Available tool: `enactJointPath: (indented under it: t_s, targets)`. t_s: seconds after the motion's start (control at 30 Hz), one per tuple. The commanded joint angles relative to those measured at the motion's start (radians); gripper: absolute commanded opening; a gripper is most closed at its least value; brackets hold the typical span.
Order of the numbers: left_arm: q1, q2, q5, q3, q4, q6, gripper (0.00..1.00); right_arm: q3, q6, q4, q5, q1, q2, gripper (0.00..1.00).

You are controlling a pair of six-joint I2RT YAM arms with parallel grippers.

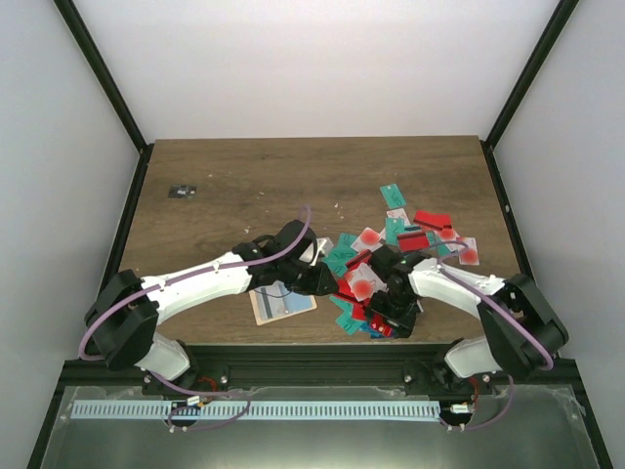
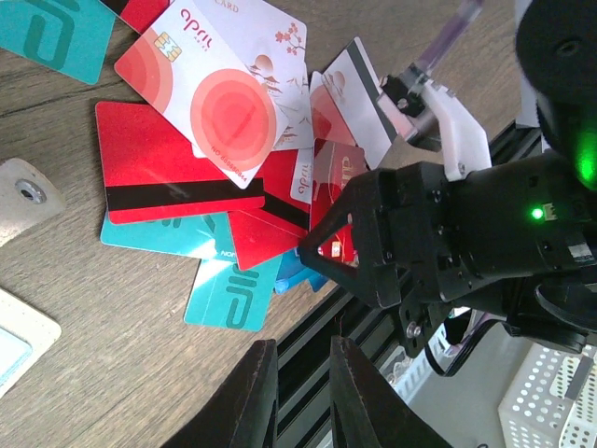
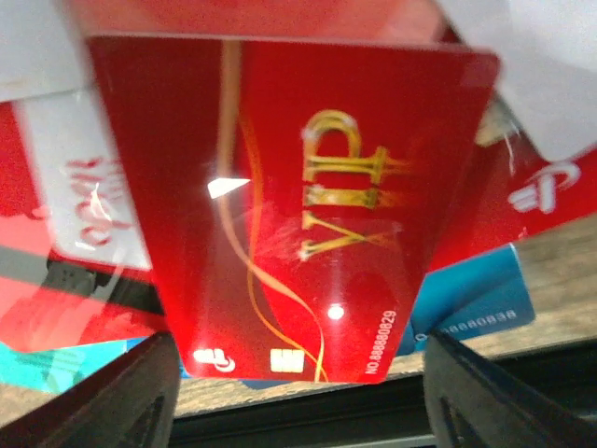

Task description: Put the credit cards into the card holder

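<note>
The credit cards [image 1: 410, 239] lie in a loose overlapping pile on the right half of the table: teal, red, blue and white with a red circle [image 2: 233, 112]. The beige card holder [image 1: 283, 305] lies open and flat left of the pile. Its snap tab [image 2: 20, 194] shows at the left edge of the left wrist view. My left gripper [image 1: 327, 281] hovers over the pile's left edge, its jaws nearly shut with nothing between them [image 2: 300, 347]. My right gripper [image 1: 383, 318] is open wide, low over a red VIP card [image 3: 289, 215] on the pile near the front edge.
A tiny dark flat object [image 1: 182, 191] lies at the far left of the table. The black front rail [image 1: 312, 363] runs just beyond the near cards. The two grippers are very close together; the right gripper's black body [image 2: 448, 233] fills the right side of the left wrist view.
</note>
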Motion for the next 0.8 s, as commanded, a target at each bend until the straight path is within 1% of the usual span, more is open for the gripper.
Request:
enactJointPath:
  t_s: [0.0, 0.27, 0.43, 0.53, 0.67, 0.77]
  targets:
    - [0.003, -0.001, 0.009, -0.001, 0.032, -0.006, 0.18, -0.046, 0.016, 0.051, 0.046, 0.017, 0.075, 0.67]
    - [0.002, -0.004, 0.007, -0.012, 0.041, -0.008, 0.18, -0.056, -0.016, 0.08, 0.065, 0.016, 0.129, 0.51]
    - [0.003, -0.003, 0.006, -0.014, 0.042, -0.008, 0.18, -0.006, -0.048, 0.035, 0.103, 0.016, 0.112, 0.51]
    - [0.003, -0.002, 0.005, -0.009, 0.04, -0.006, 0.18, 0.023, -0.064, -0.006, 0.114, 0.017, 0.071, 0.51]
    - [0.008, -0.01, 0.013, 0.0, 0.041, -0.01, 0.18, 0.071, -0.102, -0.054, 0.113, 0.017, 0.014, 0.51]
    - [0.025, -0.03, 0.034, 0.01, 0.057, -0.03, 0.19, 0.11, -0.154, -0.047, 0.079, 0.016, -0.033, 0.52]
